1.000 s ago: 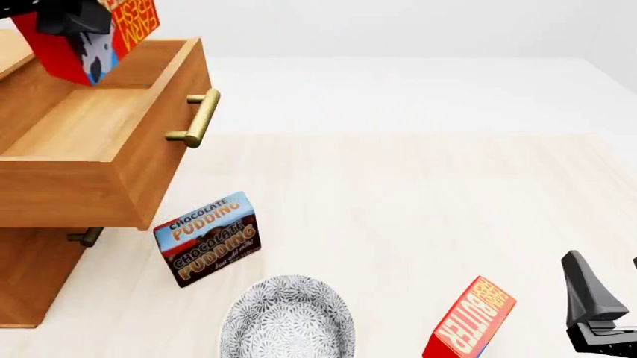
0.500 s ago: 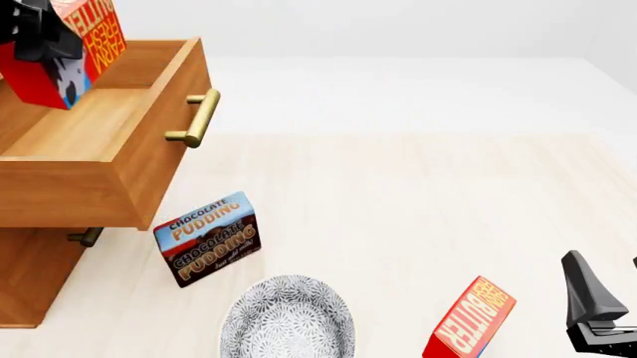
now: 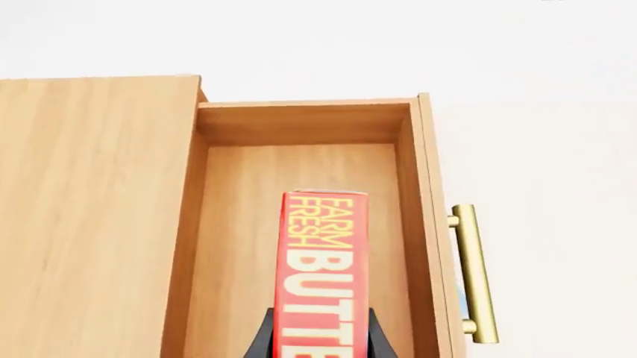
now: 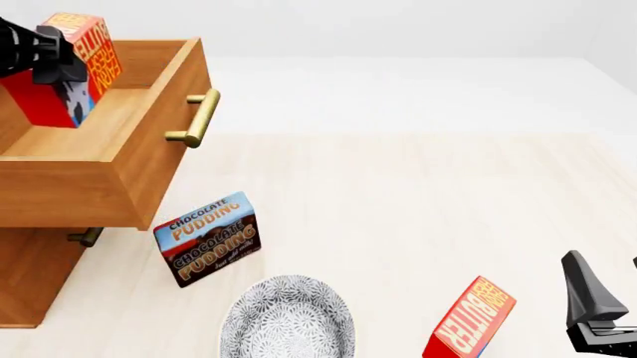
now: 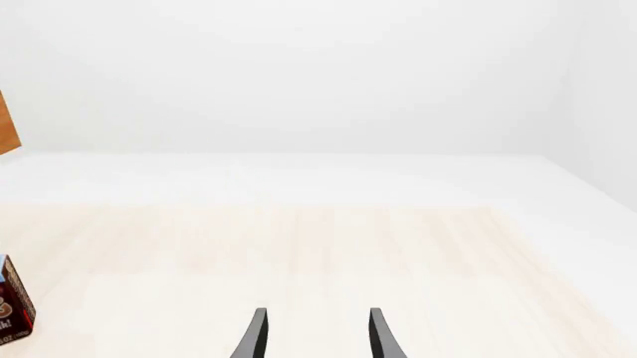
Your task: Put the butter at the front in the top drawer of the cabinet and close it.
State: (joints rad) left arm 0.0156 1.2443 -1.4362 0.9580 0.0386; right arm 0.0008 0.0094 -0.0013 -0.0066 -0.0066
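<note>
My left gripper [image 4: 45, 54] is shut on a red butter carton [image 4: 85, 67] and holds it nearly upright over the inside of the open top drawer [image 4: 149, 149] of the cabinet [image 4: 30, 276]. Whether the carton touches the drawer floor I cannot tell. In the left wrist view the butter [image 3: 324, 261] sits between the black fingers [image 3: 261, 339], above the drawer's wooden floor [image 3: 244, 224]. A second identical butter carton [image 4: 470, 319] leans at the table's near right. Beside it my right gripper [image 4: 609, 287] stands open and holds nothing, as the right wrist view [image 5: 316, 339] also shows.
The drawer's brass bar handle [image 4: 199, 118] sticks out to the right, with a lower drawer's handle [image 4: 85, 237] beneath it. A chocolate pudding box [image 4: 207, 239] stands by the cabinet's front. A grey patterned bowl [image 4: 289, 317] sits at the near edge.
My left gripper has carried the butter down and to the left, from above the cabinet into the open drawer, and the carton now stands straighter. The right arm has not moved.
</note>
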